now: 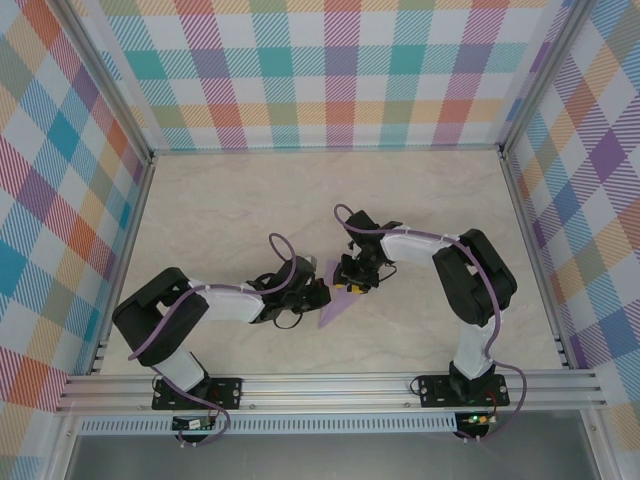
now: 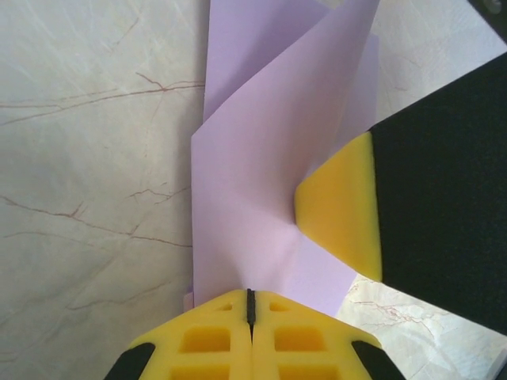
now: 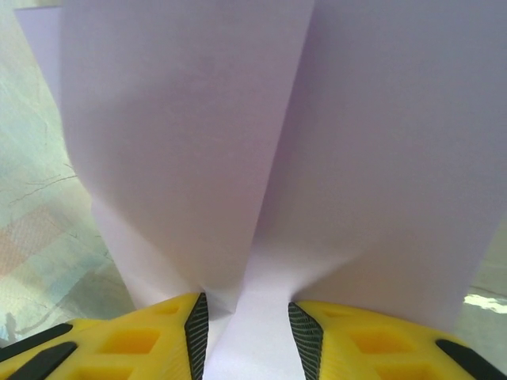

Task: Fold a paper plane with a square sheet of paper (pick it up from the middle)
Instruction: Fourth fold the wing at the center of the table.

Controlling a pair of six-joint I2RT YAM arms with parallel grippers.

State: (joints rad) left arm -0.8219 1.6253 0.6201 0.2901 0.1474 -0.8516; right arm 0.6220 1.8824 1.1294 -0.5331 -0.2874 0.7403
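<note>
The lilac sheet of paper [image 1: 338, 305], creased into standing folds, sits at the centre of the marble-patterned table [image 1: 250, 200], just below the middle of the top view. The left gripper [image 2: 250, 294] is clenched on its near edge, yellow fingers pressed together. The right gripper [image 3: 247, 317] has its jaws part-way apart with folded paper running between them; whether they pinch it I cannot tell. One right fingertip [image 2: 341, 210] touches the sheet's right side.

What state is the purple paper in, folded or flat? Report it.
Folded: the sheet of paper shows overlapping layers meeting along creases, its edge pinched in the shut left gripper.
</note>
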